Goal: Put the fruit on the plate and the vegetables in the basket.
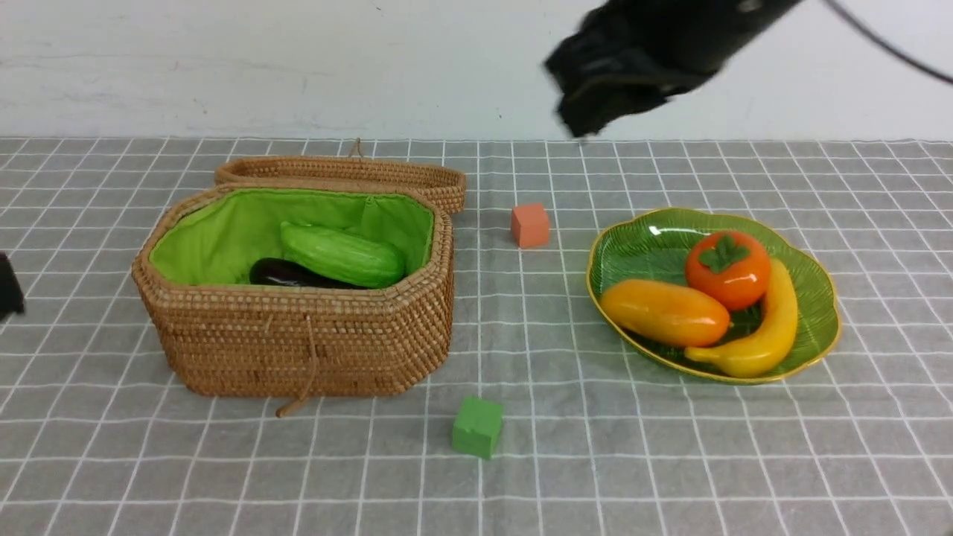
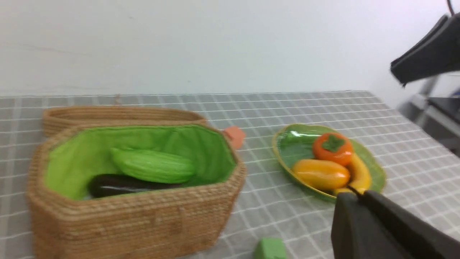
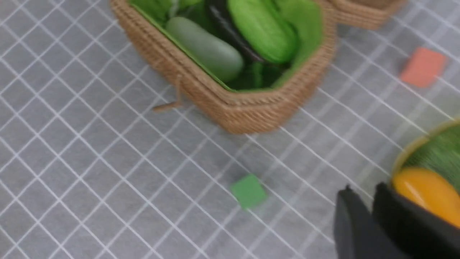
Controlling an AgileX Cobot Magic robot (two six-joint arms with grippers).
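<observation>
Closest in the front view: green cube [image 1: 477, 426] on the bench [image 1: 670, 461], alone, not part of the job. Left there, fine.

A bit farther, on the left: basket [image 1: 298, 327], lid [image 1: 342, 175] flipped open behind it. Inside: green gourd [image 1: 342, 255] lying on top of the purple eggplant [image 1: 287, 274]. White radish [image 3: 205, 48] in there too, seen only from the right wrist view, beside the eggplant. All three vegetables in. Done, it seems.

On the right: plate [image 1: 640, 238] holding the mango [image 1: 665, 313], persimmon [image 1: 727, 269] and banana [image 1: 767, 331], all touching. All three fruit on. Done too, it seems.

Farther back: orange cube [image 1: 530, 225] between basket and plate, also not part of the job.

Left fingers [image 2: 354, 196] pressed together, holding nothing, high up at the near left edge. Right fingers [image 3: 359, 212] almost together, nothing between them, high up over the near part of the bench, blurry in the front view.

Nothing left to move, by the look of it.
</observation>
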